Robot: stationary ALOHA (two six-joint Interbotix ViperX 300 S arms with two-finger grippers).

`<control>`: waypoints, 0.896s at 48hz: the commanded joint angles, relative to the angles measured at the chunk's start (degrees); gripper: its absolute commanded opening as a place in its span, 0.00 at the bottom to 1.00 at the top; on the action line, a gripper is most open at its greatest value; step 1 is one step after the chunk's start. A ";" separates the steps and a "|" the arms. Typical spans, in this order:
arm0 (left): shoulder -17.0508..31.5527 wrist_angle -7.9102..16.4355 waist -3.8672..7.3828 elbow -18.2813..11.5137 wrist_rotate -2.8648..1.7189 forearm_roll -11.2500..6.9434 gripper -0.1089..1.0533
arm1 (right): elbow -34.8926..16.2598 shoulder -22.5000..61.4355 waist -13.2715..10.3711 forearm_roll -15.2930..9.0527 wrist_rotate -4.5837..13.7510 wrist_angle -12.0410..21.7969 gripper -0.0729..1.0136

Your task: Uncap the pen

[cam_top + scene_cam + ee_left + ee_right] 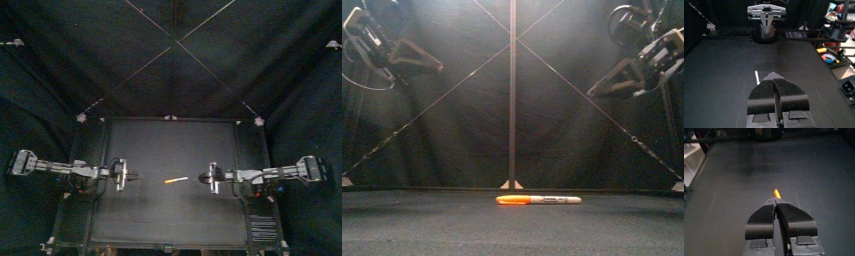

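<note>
Pen task, nothing gripped, pen loose on the table.

Left arm comes in from the table's left edge, about halfway between front and back edges. Left gripper [123,175] points toward the middle. In the left wrist view its jaws [774,75] are pressed together, with no gap and nothing between them. The front view shows this arm held high, well above the table surface.

Pen [175,181] lies flat near the table's centre, between the two grippers and touching neither. It is well clear of all four edges and a bit closer to the right gripper than the left. In the front view the pen [539,200] lies lengthwise across the view, orange part on the left and pale part with dark print on the right. The left wrist view shows it as a thin pale streak [756,77] beside the jaw tips. The right wrist view shows an orange bit [776,193] just past its jaw tips.

Right arm comes in from the table's right edge, mirroring the left, also raised in the front view. Right gripper [211,178] faces the pen, jaws [774,202] closed against each other, empty. It also shows across the table in the left wrist view [765,17].
</note>
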 commanded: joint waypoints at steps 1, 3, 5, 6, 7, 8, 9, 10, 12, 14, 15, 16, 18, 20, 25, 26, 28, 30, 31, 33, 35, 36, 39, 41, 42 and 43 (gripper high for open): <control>3.87 -2.90 -0.26 -2.02 0.09 0.26 0.36 | -3.25 7.03 -1.93 -0.26 -0.09 -0.26 0.21; 5.01 -3.60 -0.26 -2.11 0.09 0.18 0.41 | -3.96 9.23 -2.64 -0.26 -0.18 -0.18 0.25; 6.15 -4.22 -0.26 -2.29 0.09 0.18 0.45 | -4.57 11.43 -3.25 -0.35 -0.18 -0.26 0.31; 6.94 -4.57 -0.26 -2.37 0.00 0.09 0.48 | -4.92 12.48 -3.52 -0.35 -0.26 -0.18 0.33; 7.47 -4.83 -0.26 -2.55 -0.09 0.09 0.50 | -5.45 14.06 -3.96 -0.35 -0.35 -0.26 0.38; 8.00 -4.83 -0.26 -2.64 -0.09 0.00 0.53 | -5.98 15.12 -4.13 -0.35 -0.44 -0.26 0.41; 8.44 -4.83 -0.26 -2.72 -0.09 0.09 0.55 | -6.33 16.08 -4.39 -0.35 -0.44 -0.26 0.43; 8.88 -4.83 -0.26 -2.90 -0.18 0.00 0.57 | -6.68 17.05 -4.57 -0.35 -0.44 -0.18 0.46; 10.11 -4.92 -0.26 -3.16 -0.18 -0.35 0.63 | -7.73 19.25 -4.83 -0.35 -0.62 -0.26 0.53; 11.07 -4.92 -0.26 -3.43 -0.18 -0.79 0.67 | -8.53 21.01 -5.01 -0.35 -0.62 -0.26 0.59; 11.69 -4.83 -0.26 -3.52 -0.18 -1.23 0.70 | -9.14 22.24 -5.10 -0.35 -0.62 -0.26 0.63; 12.04 -4.92 -0.26 -3.69 -0.09 -1.41 0.72 | -9.49 22.94 -5.01 -0.35 -0.70 -0.26 0.66; 12.74 -4.92 -0.26 -3.78 -0.09 -1.76 0.75 | -10.20 24.35 -5.01 -0.35 -0.79 -0.26 0.70; 13.45 -4.92 -0.26 -3.96 -0.09 -2.20 0.79 | -10.72 25.66 -5.01 -0.44 -0.97 -0.18 0.74; 15.03 -5.10 -0.18 -4.31 0.00 -2.99 0.84 | -11.95 28.48 -4.83 -1.14 -1.05 -0.18 0.80; 15.29 -5.10 -0.18 -4.39 0.00 -2.99 0.84 | -12.30 29.27 -4.75 -1.58 -0.97 -0.18 0.81; 15.73 -5.10 -0.09 -4.57 0.00 -3.08 0.84 | -12.74 30.50 -4.66 -2.37 -0.62 -0.26 0.81; 16.17 -5.10 -0.09 -4.75 0.00 -3.08 0.84 | -13.18 31.29 -4.66 -2.99 -0.44 -0.18 0.80; 16.44 -5.10 -0.09 -4.83 0.00 -3.08 0.84 | -13.45 31.73 -4.66 -3.25 -0.44 -0.09 0.80; 16.79 -5.10 0.00 -4.92 -0.09 -3.08 0.84 | -13.89 32.52 -4.66 -3.69 -0.26 0.00 0.80; 17.05 -5.10 0.00 -4.92 -0.09 -3.08 0.84 | -14.41 33.40 -4.66 -3.87 -0.18 0.18 0.80; 17.23 -5.10 0.00 -4.92 -0.09 -3.08 0.84 | -14.50 33.75 -4.66 -4.04 -0.18 0.26 0.80; 17.49 -5.10 0.09 -5.01 -0.09 -3.08 0.84 | -14.85 34.72 -4.83 -4.04 -0.09 0.44 0.80; 17.58 -5.10 0.00 -5.01 -0.09 -3.08 0.84 | -14.94 35.42 -5.01 -3.96 -0.09 0.44 0.79; 17.58 -5.10 0.00 -5.01 -0.09 -3.08 0.84 | -14.94 35.77 -5.10 -3.96 -0.09 0.44 0.79; 17.58 -5.10 0.00 -5.10 -0.09 -3.08 0.84 | -15.03 35.95 -5.10 -3.96 -0.09 0.44 0.79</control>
